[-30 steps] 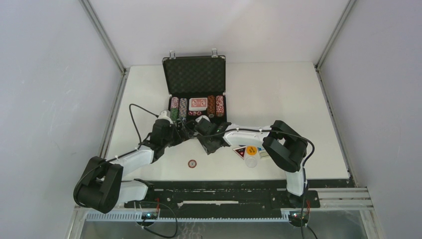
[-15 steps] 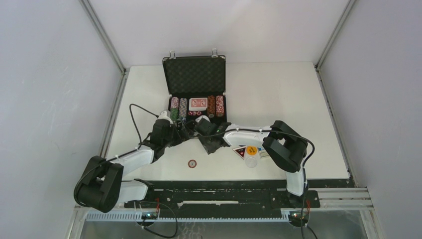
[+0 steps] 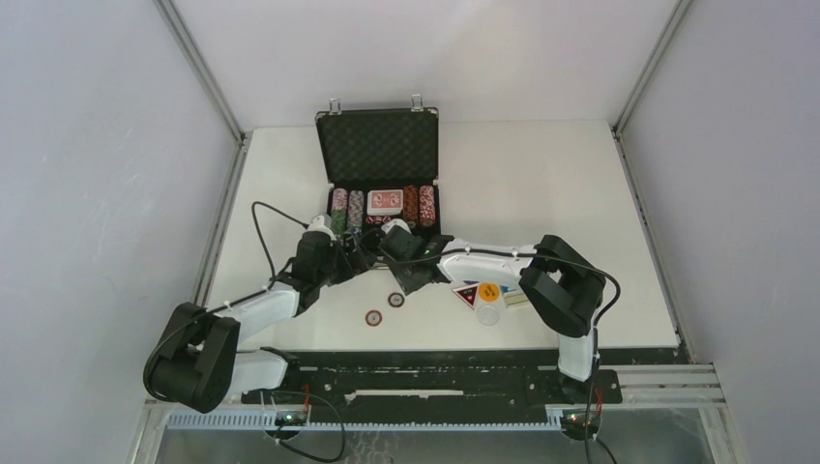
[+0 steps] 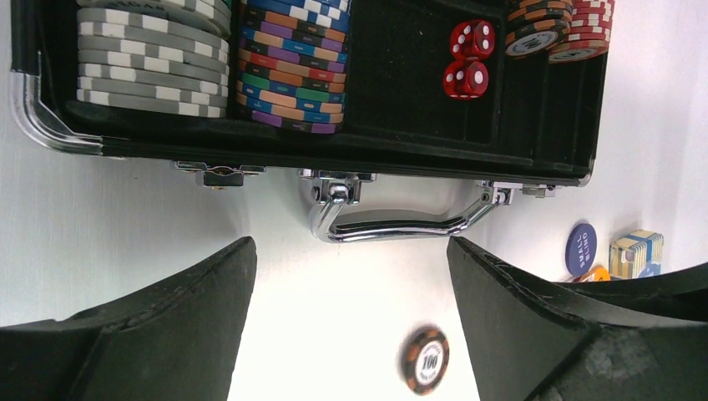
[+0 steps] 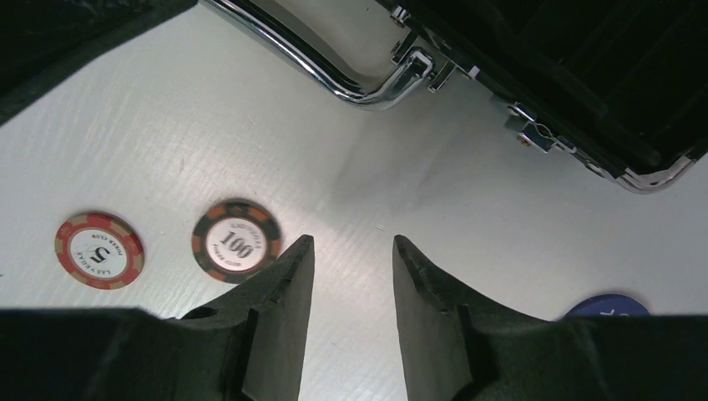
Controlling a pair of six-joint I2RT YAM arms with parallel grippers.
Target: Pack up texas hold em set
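Note:
The black silver-edged case (image 3: 377,145) lies open, with rows of striped chips (image 4: 150,58), several red dice (image 4: 467,58) and a red card deck (image 3: 385,200) inside. Its metal handle (image 4: 401,221) faces me. My left gripper (image 4: 351,244) stands wide open just in front of the handle, holding nothing. My right gripper (image 5: 351,240) hovers above bare table, jaws partly apart with nothing between them. A black-and-orange "100" chip (image 5: 236,241) lies just left of the right fingers. A red "5" chip (image 5: 98,250) lies further left. Both chips show on the table as the "100" chip (image 3: 396,300) and the red chip (image 3: 373,317).
A blue "small blind" button (image 4: 580,249), a red triangular piece (image 3: 466,295), an orange button (image 3: 488,289) and a pale cylinder (image 3: 488,312) sit on the table under the right forearm. The case's raised lid (image 3: 377,143) stands behind the tray.
The black-and-orange chip has appeared on the table beside the red one. My right gripper has shifted slightly and its jaws have narrowed. The left arm has not moved.

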